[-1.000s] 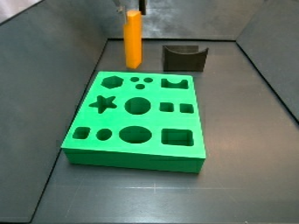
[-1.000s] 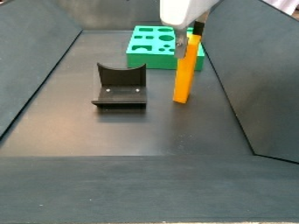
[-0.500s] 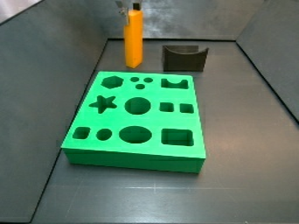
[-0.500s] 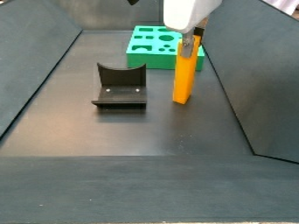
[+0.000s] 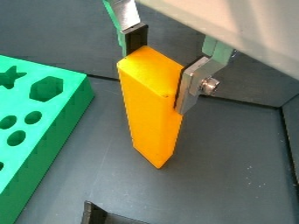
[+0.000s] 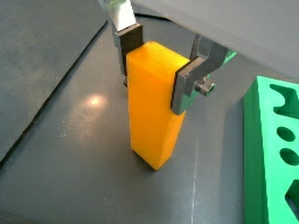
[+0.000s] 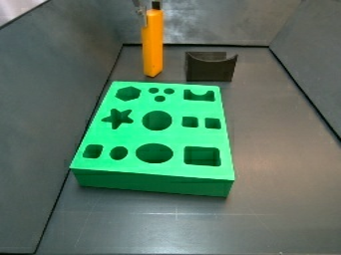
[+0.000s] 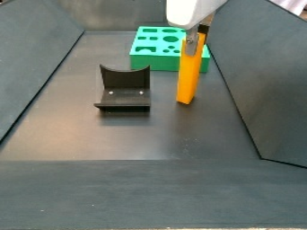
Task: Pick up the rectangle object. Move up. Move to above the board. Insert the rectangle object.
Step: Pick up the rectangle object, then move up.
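Note:
The orange rectangle object [image 7: 154, 45] stands upright at the far end of the floor, behind the green board [image 7: 158, 125]. My gripper [image 7: 154, 8] is shut on its top end. In both wrist views the silver fingers clamp the block's upper sides [image 5: 152, 105] [image 6: 158, 105], with the gripper [image 5: 162, 66] [image 6: 158, 61] straddling it. The block's lower end hangs at or just above the dark floor; I cannot tell whether they touch. In a side view the block [image 8: 188, 67] hangs under the gripper [image 8: 198, 31], just in front of the board [image 8: 160, 45]. The board's edge shows in both wrist views [image 5: 35, 114] [image 6: 274, 149].
The dark fixture [image 7: 210, 66] stands behind the board's far right corner, to the right of the block; it also shows in a side view [image 8: 122, 88]. Sloping dark walls [image 7: 54, 60] close in the floor on both sides.
The gripper and the orange block have hardly moved; the block stays upright in the grip. The board and the fixture have not moved.

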